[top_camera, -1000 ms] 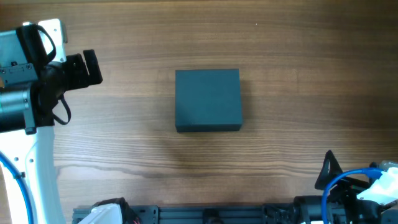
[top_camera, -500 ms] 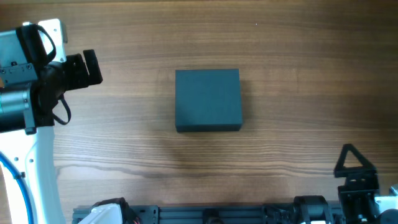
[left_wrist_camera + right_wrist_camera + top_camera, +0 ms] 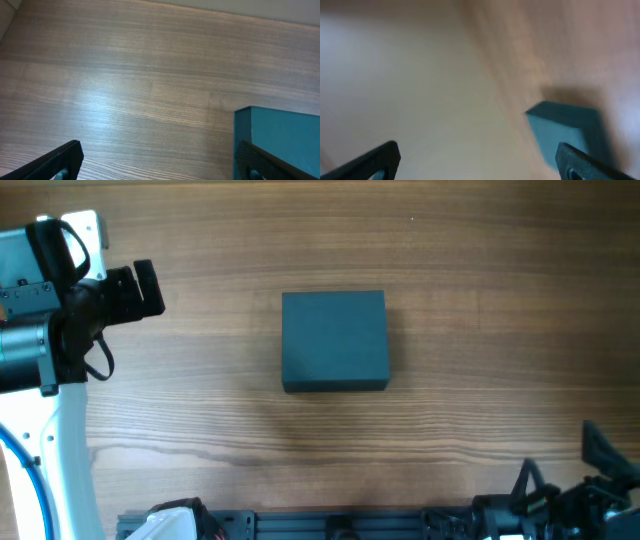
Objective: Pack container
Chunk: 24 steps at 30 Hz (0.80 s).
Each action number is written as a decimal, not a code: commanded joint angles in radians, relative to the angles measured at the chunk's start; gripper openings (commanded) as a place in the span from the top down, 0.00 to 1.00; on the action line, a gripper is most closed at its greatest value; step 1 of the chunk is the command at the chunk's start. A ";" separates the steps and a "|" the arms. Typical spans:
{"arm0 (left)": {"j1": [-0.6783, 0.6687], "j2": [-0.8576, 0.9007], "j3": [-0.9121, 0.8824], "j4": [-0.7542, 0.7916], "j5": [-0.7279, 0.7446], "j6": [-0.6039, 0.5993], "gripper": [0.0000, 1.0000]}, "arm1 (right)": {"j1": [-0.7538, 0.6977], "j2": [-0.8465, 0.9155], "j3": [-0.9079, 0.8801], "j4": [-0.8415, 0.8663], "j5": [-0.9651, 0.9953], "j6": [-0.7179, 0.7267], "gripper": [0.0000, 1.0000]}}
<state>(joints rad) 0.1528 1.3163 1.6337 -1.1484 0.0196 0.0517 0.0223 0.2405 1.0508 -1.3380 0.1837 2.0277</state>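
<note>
Well apart from the closed container [image 3: 334,340], left claw [image 3: 157,156] and right claw [image 3: 477,152] gape.

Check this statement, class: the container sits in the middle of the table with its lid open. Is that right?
No: the container sits in the middle of the table, but its lid is shut, as the overhead view shows.

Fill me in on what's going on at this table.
Nothing is being handled yet. The container sits closed in the middle of the table, untouched. The left gripper hangs open and empty off to its left. The right gripper is open and empty too, by the table's near edge on the right.
</note>
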 commanded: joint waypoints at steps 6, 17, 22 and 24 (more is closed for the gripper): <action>0.006 -0.006 0.003 0.003 -0.006 0.020 0.00 | -0.004 -0.011 -0.013 -0.175 0.102 -0.702 0.00; 0.006 -0.006 0.003 0.003 -0.006 0.020 0.00 | -0.004 -0.011 -0.015 0.526 0.085 -1.944 0.00; 0.006 -0.006 0.003 0.003 -0.006 0.020 0.00 | -0.004 -0.011 -0.015 0.791 0.030 -1.946 0.00; 0.005 -0.006 0.003 0.003 -0.006 0.020 0.00 | -0.004 -0.011 -0.016 0.821 0.022 -1.936 0.00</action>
<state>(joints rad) 0.1528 1.3163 1.6337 -1.1492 0.0193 0.0517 0.0223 0.2394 1.0351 -0.5247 0.2398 0.1318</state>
